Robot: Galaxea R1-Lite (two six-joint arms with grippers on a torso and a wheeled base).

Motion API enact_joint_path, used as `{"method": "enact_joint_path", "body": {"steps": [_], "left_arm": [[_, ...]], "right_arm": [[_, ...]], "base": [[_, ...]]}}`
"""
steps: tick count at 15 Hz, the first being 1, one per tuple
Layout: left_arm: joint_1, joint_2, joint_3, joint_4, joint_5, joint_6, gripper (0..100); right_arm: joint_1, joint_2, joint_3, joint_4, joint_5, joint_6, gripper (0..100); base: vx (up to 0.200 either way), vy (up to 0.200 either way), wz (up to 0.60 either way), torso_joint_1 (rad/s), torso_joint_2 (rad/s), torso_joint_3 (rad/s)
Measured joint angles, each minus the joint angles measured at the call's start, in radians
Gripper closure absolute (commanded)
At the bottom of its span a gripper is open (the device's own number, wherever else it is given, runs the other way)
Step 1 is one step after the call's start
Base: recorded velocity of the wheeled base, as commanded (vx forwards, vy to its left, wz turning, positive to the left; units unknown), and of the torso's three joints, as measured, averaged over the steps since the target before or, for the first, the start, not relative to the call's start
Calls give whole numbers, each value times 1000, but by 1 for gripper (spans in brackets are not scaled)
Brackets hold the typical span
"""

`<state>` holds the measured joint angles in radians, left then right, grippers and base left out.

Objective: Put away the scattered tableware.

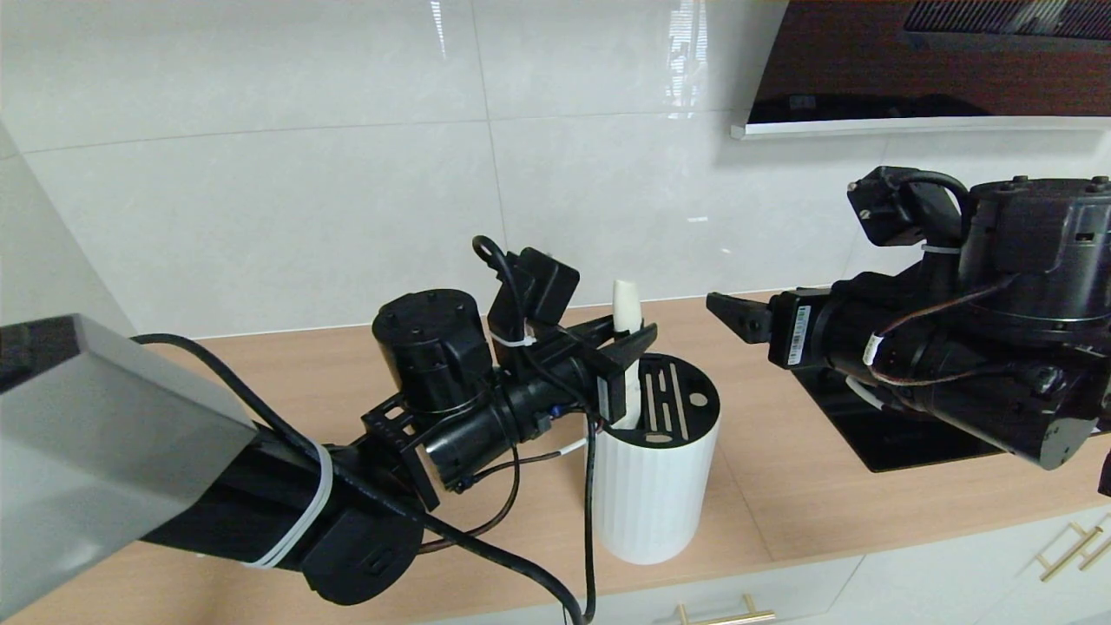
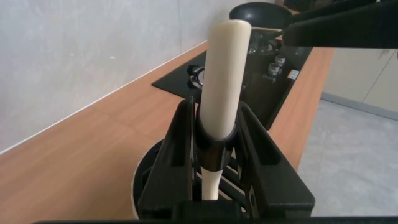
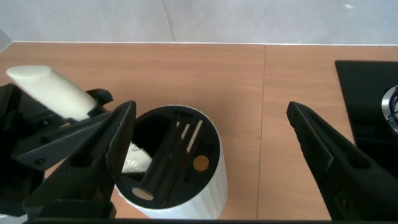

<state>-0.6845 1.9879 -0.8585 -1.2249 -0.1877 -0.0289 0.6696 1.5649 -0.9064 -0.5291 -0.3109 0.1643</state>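
Nearest the front edge of the pale wooden countertop [image 1: 781, 503] stands the white ribbed cylindrical holder [image 1: 651, 495] with its black slotted top. Just above the holder's left side, the left gripper [image 1: 627, 345] is clamped on the cream, rounded handle of a utensil [image 1: 626, 304]. The handle stands nearly upright, its top clear of the fingers and its lower part down in an opening of the black top. The gripper hides how deep it sits.

The risk from here, as I judge it, lies in the release. If the utensil leans on the opening's edge when the jaws part, it may tip or jam rather than drop home. If the fingers lift away at an angle, they could drag the handle back out or nudge the holder, which stands close enough to the counter's edge to topple off it. The black cables [image 1: 589, 495] hanging by the holder's left wall could also catch it.

The left arm comes in from the near left, forearm low over the counter, fingers pointing right across the holder's top. Farther right and back, the right gripper [image 1: 738, 319] hangs above the counter — jaws spread wide, nothing between them — pointing left toward the holder, near the black glass cooktop [image 1: 894, 443]. Behind it all is the white tiled wall [image 1: 347, 174].
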Motion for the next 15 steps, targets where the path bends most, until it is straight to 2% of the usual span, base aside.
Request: {"method": "enact_joint_path", "body": {"steps": [5,6,15], "left_arm": [[0,6,-1,-1,0,1,100],[0,6,0,-1,3,2,0],[0,5,-14,-19,20,-5,0]], "right_arm": [[0,0,0,0,0,0,0],[0,0,0,0,0,0,0],[0,0,0,0,0,0,0]], "base": [[0,0,0,0,0,0],[0,0,0,0,0,0],[0,0,0,0,0,0]]}}
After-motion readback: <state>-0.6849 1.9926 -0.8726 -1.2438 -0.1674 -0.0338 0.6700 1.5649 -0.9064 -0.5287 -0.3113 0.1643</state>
